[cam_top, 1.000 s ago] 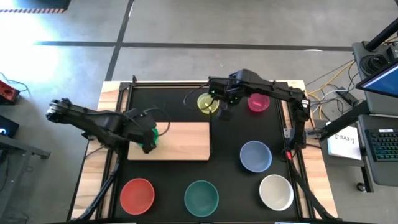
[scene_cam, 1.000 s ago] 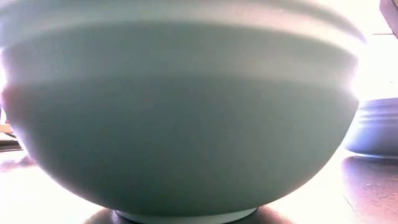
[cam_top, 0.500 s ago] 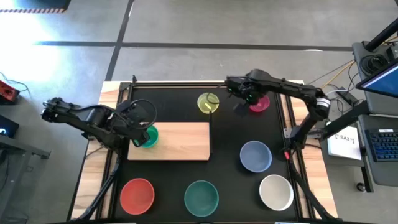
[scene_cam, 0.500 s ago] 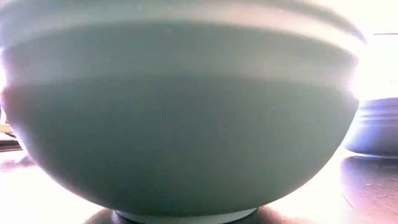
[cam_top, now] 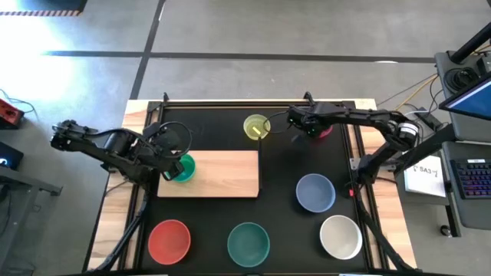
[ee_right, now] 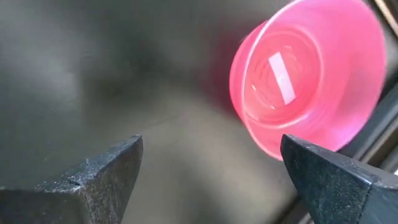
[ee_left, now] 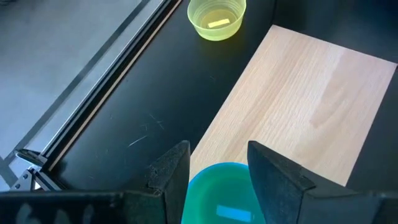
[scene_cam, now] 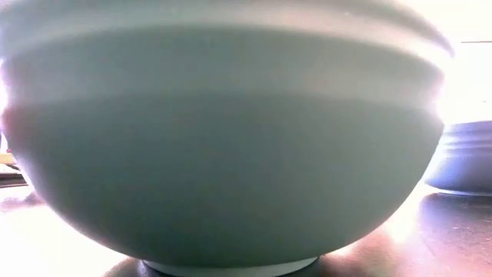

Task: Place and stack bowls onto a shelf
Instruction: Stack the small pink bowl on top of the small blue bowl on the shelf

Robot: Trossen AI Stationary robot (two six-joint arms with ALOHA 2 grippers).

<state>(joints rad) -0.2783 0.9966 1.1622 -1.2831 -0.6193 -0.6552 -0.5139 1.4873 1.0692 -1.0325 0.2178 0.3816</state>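
Note:
My left gripper [cam_top: 170, 159] [ee_left: 217, 171] is open at the left end of the light-wood shelf [cam_top: 222, 175] [ee_left: 311, 93]. Its fingers stand either side of the small green bowl [cam_top: 182, 168] [ee_left: 219, 196], which sits on that end and shows a cyan edge. My right gripper [cam_top: 301, 121] [ee_right: 217, 180] hangs wide open above the black table. It is between the yellow bowl [cam_top: 257, 126] [ee_left: 216, 17] and the magenta bowl [cam_top: 322, 130] [ee_right: 311, 74], closer to the magenta one. Both of these bowls stand on the tabletop. No separate cyan bowl shows.
Along the near edge stand the red bowl [cam_top: 169, 240], the teal bowl [cam_top: 248, 242] [scene_cam: 223, 131] and the white bowl [cam_top: 341, 236]. The pale blue bowl [cam_top: 315, 192] [scene_cam: 461, 158] is right of the shelf. The rest of the shelf is bare wood.
My right gripper left the yellow bowl and moved toward the table's right, to beside the magenta bowl; the yellow bowl stayed put. My left gripper drew back off the green bowl toward the table's left, leaving it on the shelf's left end, then kept still.

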